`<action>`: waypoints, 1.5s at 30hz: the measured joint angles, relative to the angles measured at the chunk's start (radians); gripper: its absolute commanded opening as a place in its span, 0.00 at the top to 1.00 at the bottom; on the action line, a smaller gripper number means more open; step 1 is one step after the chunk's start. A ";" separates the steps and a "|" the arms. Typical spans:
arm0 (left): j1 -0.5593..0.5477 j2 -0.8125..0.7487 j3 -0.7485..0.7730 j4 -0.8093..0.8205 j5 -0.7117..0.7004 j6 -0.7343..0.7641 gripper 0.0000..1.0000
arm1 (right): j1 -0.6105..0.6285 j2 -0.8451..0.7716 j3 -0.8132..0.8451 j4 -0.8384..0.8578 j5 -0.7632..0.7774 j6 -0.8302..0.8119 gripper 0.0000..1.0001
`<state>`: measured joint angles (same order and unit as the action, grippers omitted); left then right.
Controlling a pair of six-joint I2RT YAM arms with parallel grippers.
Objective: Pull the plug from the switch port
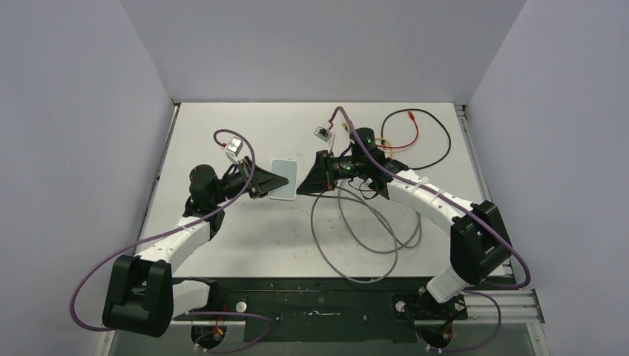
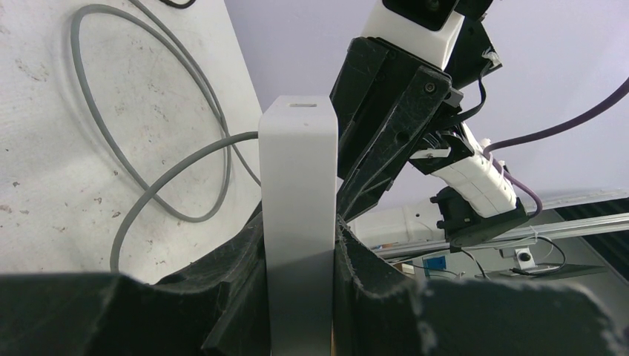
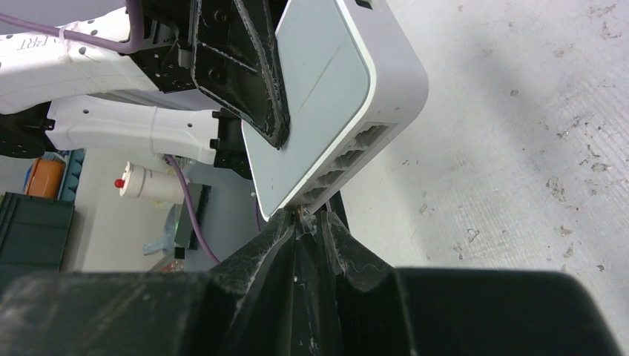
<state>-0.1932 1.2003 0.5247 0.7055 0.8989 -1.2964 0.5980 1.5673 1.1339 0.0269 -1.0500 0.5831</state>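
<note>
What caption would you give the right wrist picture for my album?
The left gripper clamps the pale box while the right gripper pinches the plug at its sockets.

Lighting: bright, even, from overhead; table (image 1: pixel 259 237) pale, with faint shadows beneath the arms (image 1: pixel 178 241). Focus: overhead view sharp; each wrist view renders its own fingers (image 2: pixel 111 311) as blurred dark masses. Tone: white box (image 3: pixel 319 96) brightest along its edge, greyer across its face

Pale switch held on edge, plug at its socketed side.
The flat grey-white switch (image 3: pixel 326 81), rounded at the corners, stands clamped in the left gripper (image 2: pixel 300 231). Sockets line one narrow edge. The plug (image 3: pixel 300 213), mostly hidden in the right gripper (image 3: pixel 305 219), meets the switch port (image 3: pixel 314 194) at the row's end.
</note>
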 measured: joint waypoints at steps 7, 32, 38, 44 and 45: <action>0.027 -0.018 -0.008 -0.005 0.013 0.000 1.00 | 0.002 0.000 0.011 -0.035 0.003 -0.031 0.95; 0.070 -0.053 -0.008 -0.079 -0.011 0.045 1.00 | -0.048 0.000 0.037 -0.129 0.003 -0.044 0.95; 0.069 -0.059 0.003 -0.317 -0.051 0.183 1.00 | -0.084 0.000 0.095 -0.138 0.004 -0.042 0.95; 0.061 -0.010 0.005 -0.533 -0.116 0.299 1.00 | -0.125 -0.001 0.119 -0.148 0.003 -0.039 0.95; 0.057 0.006 0.006 -0.562 -0.128 0.317 1.00 | -0.130 -0.001 0.121 -0.150 0.003 -0.039 0.95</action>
<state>-0.1364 1.2064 0.5304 0.1440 0.7712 -0.9798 0.4675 1.5661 1.2549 -0.1226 -1.0466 0.5438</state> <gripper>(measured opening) 0.254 0.126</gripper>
